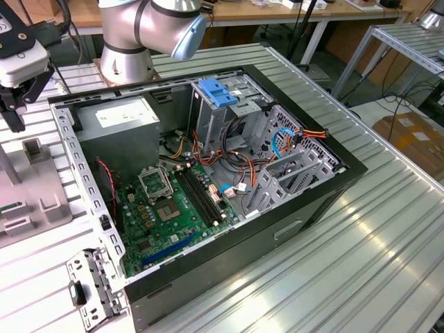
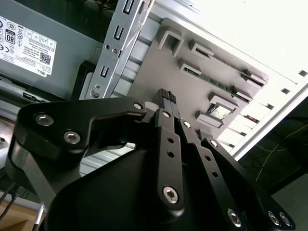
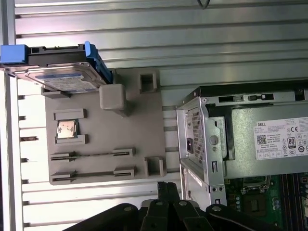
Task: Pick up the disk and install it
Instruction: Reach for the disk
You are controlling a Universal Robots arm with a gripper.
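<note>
Disk [image 3: 62,79] at the fixture plate's [image 3: 106,137] end — plate just beside the computer case [image 3: 202,137]

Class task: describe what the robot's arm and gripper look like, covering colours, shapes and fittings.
The arm has rounded silver-grey joint housings with a light-blue end cap. The gripper is matte black: flat linkage bars pinned with silver screws, ending in narrow ribbed fingertips.

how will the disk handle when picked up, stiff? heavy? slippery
Probably rigid: the disk is a flat metal-cased slab, so it shouldn't flex. Being metal, likely heavy for its size. Its bare metal face may be slick; the blue rails on its edges look like the better grip.
</note>
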